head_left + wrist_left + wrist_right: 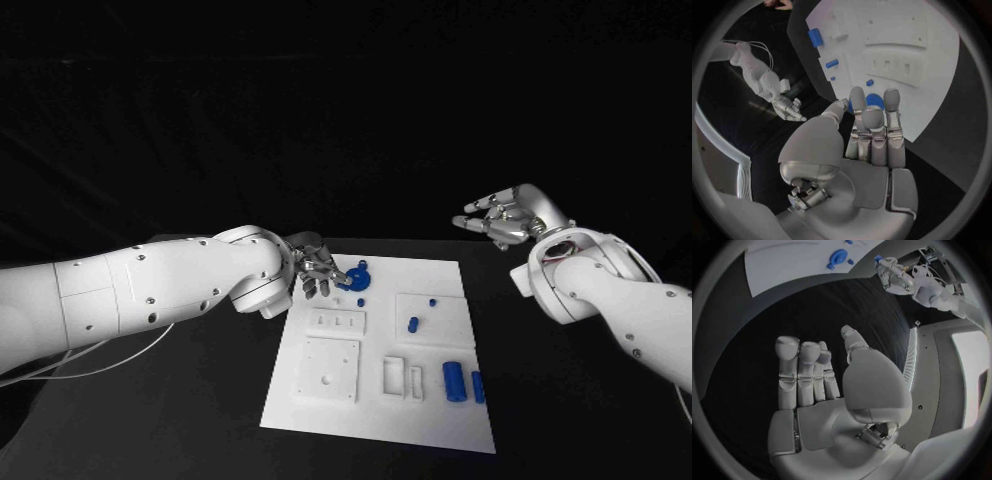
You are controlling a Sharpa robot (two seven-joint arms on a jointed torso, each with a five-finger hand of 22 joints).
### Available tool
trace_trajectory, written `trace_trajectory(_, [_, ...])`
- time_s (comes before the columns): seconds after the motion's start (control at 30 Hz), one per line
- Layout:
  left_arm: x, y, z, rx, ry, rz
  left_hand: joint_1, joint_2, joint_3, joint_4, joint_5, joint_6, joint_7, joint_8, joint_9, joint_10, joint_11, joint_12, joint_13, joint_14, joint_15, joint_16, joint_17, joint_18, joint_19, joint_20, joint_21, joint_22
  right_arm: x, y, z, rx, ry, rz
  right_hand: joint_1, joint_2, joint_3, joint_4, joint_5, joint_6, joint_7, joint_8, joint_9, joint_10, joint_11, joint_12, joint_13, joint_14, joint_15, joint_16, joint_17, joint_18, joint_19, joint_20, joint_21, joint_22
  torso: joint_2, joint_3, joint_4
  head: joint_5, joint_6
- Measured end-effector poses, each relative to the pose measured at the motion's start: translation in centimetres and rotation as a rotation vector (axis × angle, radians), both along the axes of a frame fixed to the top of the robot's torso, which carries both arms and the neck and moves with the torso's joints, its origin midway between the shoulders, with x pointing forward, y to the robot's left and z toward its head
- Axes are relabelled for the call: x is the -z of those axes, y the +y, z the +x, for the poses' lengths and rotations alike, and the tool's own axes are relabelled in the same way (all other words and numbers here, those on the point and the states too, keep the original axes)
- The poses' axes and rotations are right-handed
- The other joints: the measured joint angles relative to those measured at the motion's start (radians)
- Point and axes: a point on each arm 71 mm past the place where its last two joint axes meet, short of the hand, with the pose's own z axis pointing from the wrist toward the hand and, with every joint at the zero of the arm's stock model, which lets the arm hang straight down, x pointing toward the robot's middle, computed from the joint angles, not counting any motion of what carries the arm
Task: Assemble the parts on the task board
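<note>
Task board (433, 400) carries several loose parts: a round blue part (358, 277) at its far left corner, a small peg (414, 324) near mid-board, two cylinders (464, 384) toward its near right edge. Left hand (320, 274) hovers at the round part, fingers closed, apparently gripping a small blue part. Right hand (508, 217) is off the board's far right corner, fingers loosely spread, empty. Judged early; most assembly remains

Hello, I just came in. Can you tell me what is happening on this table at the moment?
A two-armed robot is assembling small blue parts on a white task board. Its left hand is down at the board's far corner, fingers over a round blue part; a firm grip cannot be confirmed. The right hand hovers open beside the board, holding nothing. Other blue parts lie on the board nearer the robot.
</note>
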Motion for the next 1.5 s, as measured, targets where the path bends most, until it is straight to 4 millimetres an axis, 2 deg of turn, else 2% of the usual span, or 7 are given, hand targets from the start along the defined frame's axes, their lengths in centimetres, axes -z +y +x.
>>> trace_trajectory(0.27, [1.2,-0.7,-0.5,-0.018,-0.034,0.097,0.001,-0.001,0.003,0.003,0.005,0.005,0.005,-0.006,-0.013,0.000,0.000,0.021,-0.001,0.012,-0.002,0.000,0.005,0.000,0.007,0.000,0.008,0.000,-2.6,-0.9,2.8,0.048,-0.025,0.091,0.001,0.006,0.003,0.001,0.008,0.000,0.000,0.000,0.000,0.000,0.000,0.000,0.000,0.000,0.000,0.000,0.003,0.000,0.000,0.000,0.000,0.000,-0.006,0.0033,0.0006,0.007,-0.018])
trace_trajectory(0.43, [2.4,-0.8,-0.9,-0.030,-0.051,0.130,0.001,-0.001,0.003,0.003,0.012,0.008,0.008,-0.007,-0.022,0.000,0.000,0.033,-0.002,0.021,-0.004,0.000,0.008,0.000,0.011,0.004,0.008,0.000,-3.0,-0.6,3.9,0.054,-0.031,0.121,0.003,0.015,0.016,-0.011,0.054,0.000,0.000,0.000,0.000,0.000,0.000,0.000,-0.005,0.000,0.000,0.004,0.004,0.000,0.000,0.000,0.000,0.000,-0.007,0.0039,0.0013,0.003,-0.025])
trace_trajectory(0.6, [3.4,-1.0,-1.3,-0.037,-0.066,0.147,0.001,-0.001,0.003,0.002,0.014,0.010,0.010,-0.004,-0.028,0.002,0.002,0.038,-0.004,0.024,-0.004,0.000,0.010,0.000,0.011,0.004,0.008,0.000,-3.4,-0.3,4.6,0.056,-0.038,0.135,0.002,0.015,0.025,-0.028,0.074,0.000,0.000,0.000,0.000,0.000,0.000,0.000,-0.007,0.000,0.000,0.004,0.005,0.000,0.000,0.000,0.000,0.000,-0.007,0.0040,0.0018,0.001,-0.031])
trace_trajectory(0.93, [5.0,-1.2,-2.0,-0.045,-0.086,0.165,0.003,-0.003,0.006,0.005,0.020,0.010,0.010,-0.004,-0.030,0.003,0.003,0.037,-0.006,0.028,-0.004,0.000,0.012,0.000,0.011,0.004,0.011,0.000,-3.6,-0.2,5.2,0.057,-0.043,0.138,-0.001,0.019,0.026,-0.034,0.078,0.000,0.000,0.000,0.000,-0.004,-0.004,0.000,-0.009,0.000,0.000,0.004,0.005,0.000,0.000,0.000,0.000,0.000,-0.007,0.0028,0.0019,0.007,-0.039])
trace_trajectory(1.23, [5.5,-1.3,-2.2,-0.045,-0.098,0.180,0.005,-0.005,0.006,0.005,0.020,0.012,0.012,-0.005,-0.035,0.003,0.004,0.043,-0.008,0.029,-0.002,0.000,0.014,0.000,0.011,0.004,0.011,0.000,-3.6,-0.2,5.2,0.054,-0.039,0.137,-0.007,0.024,0.026,-0.034,0.083,0.001,-0.001,0.000,0.000,-0.004,-0.004,0.000,-0.009,0.000,0.000,0.004,0.006,0.000,0.000,0.000,0.000,0.000,-0.007,0.0046,0.0004,0.011,-0.045])
trace_trajectory(1.4, [5.9,-1.2,-2.4,-0.044,-0.097,0.189,0.005,-0.005,0.006,0.005,0.019,0.013,0.013,-0.006,-0.035,0.003,0.004,0.043,-0.008,0.029,-0.002,0.000,0.015,0.000,0.011,0.004,0.015,0.000,-3.5,-0.3,5.3,0.054,-0.035,0.136,-0.007,0.024,0.026,-0.034,0.108,0.001,-0.001,0.000,-0.001,-0.007,0.000,0.000,-0.013,0.000,0.000,0.004,0.006,0.000,0.000,0.000,0.000,0.000,-0.007,0.0052,-0.0006,0.011,-0.048])
trace_trajectory(1.5, [6.1,-1.2,-2.5,-0.042,-0.097,0.195,0.006,-0.006,0.006,0.005,0.019,0.014,0.014,-0.008,-0.043,0.003,0.004,0.048,-0.008,0.030,-0.002,0.005,0.017,0.000,0.014,0.007,0.015,0.000,-3.5,-0.3,5.3,0.054,-0.032,0.135,-0.007,0.024,0.026,-0.034,0.109,0.001,-0.001,0.000,-0.001,-0.007,0.000,0.000,-0.013,0.000,0.000,0.004,0.006,0.000,0.000,0.000,0.000,0.000,-0.007,0.0052,-0.0006,0.008,-0.049])
